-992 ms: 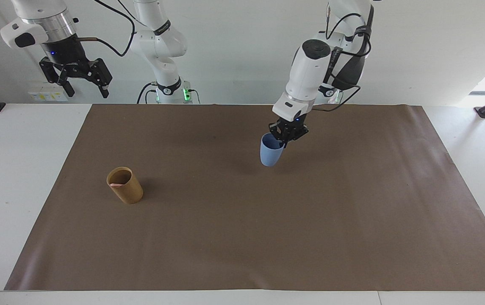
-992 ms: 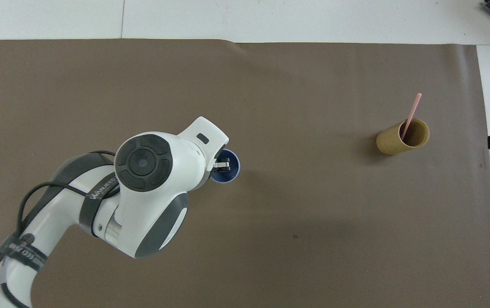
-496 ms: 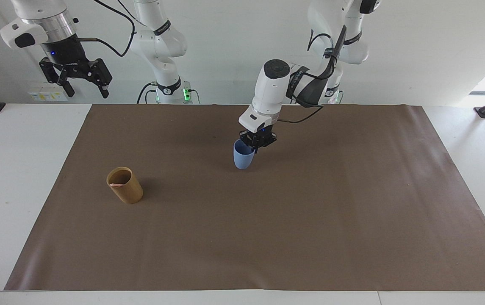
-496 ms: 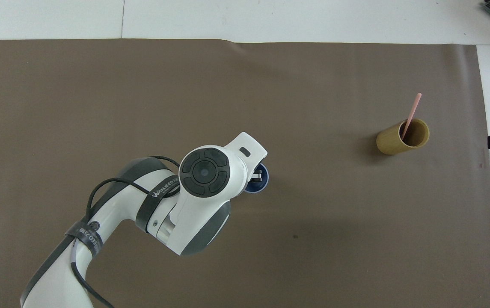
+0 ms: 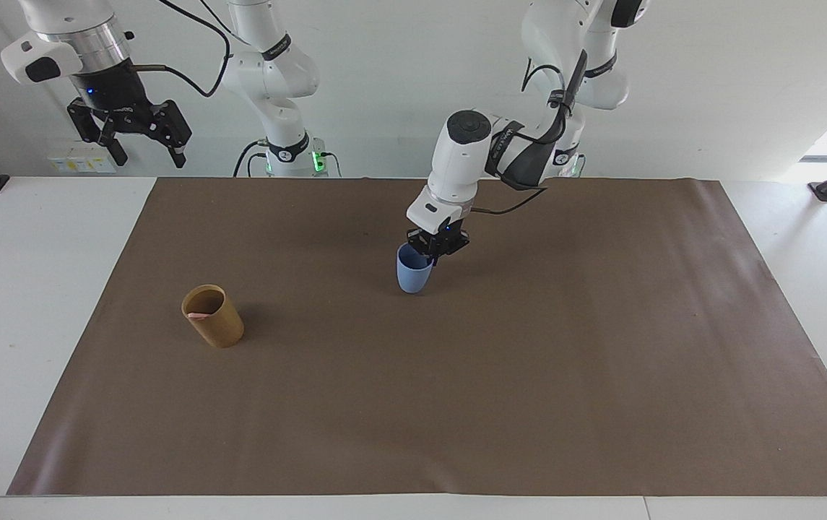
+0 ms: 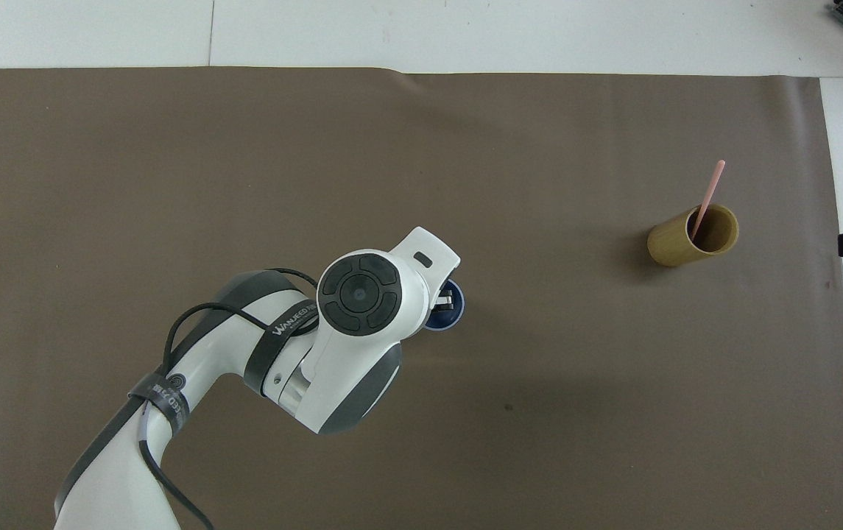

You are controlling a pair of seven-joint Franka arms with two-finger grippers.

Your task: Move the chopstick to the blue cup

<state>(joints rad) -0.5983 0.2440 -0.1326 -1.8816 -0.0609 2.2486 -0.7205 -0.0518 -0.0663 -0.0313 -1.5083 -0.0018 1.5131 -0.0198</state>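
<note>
While the chopstick waits:
Left end effector (image 5: 436, 250): clamped on blue cup (image 5: 413, 273) rim, mid-worktop (likely bringing it within reach).
Chopstick (image 6: 707, 197): leaning in bamboo cup (image 6: 692, 236).
Right end effector (image 5: 144, 152): wide, raised, idle.

Brown mat (image 5: 529, 404) on the counter (image 5: 37, 303) is mostly open. Only two things stand on it: blue cup (image 5: 413, 271) mid-mat, and the tan cup (image 5: 212, 315) toward the right arm's end, well apart, wide bare lane between them. Left gripper (image 5: 433, 253) and its arm block access over the blue cup. Chopstick (image 6: 708, 197) sticks up out of the tan cup. Right gripper (image 5: 146, 155) hangs high off the mat, jaws spread, not in the way.
</note>
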